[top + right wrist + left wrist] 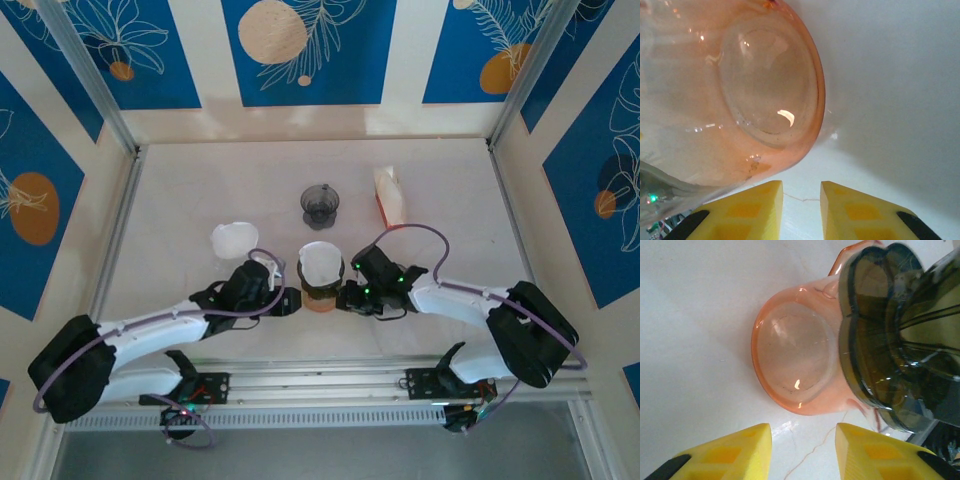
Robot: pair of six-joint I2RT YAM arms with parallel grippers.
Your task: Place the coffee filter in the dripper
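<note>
You are flanking the orange glass (pixel 321 298) with both arms. The left gripper (pixel 802 440) and right gripper (pixel 801 197) are each holding their jaws apart and empty. The coffee filter (pixel 320 262) appears to be sitting upright in the dripper (pixel 900 330) atop that glass, between the jaws and about equally near each. A spare white paper (pixel 233 240) is lying on the counter (pixel 450 230) behind the left gripper.

Right edge crops the dark dripper (pixel 900 340), orange glass (pixel 730 90) left of it, yellow fingers (pixel 740 210) cropped below

Orange see-thru carafe (pixel 790 360); smoky grey dripper (pixel 900 335); white filter (pixel 321 262); yellow fingers (pixel 730 452); blue leaf-print walls (pixel 310 50).
</note>
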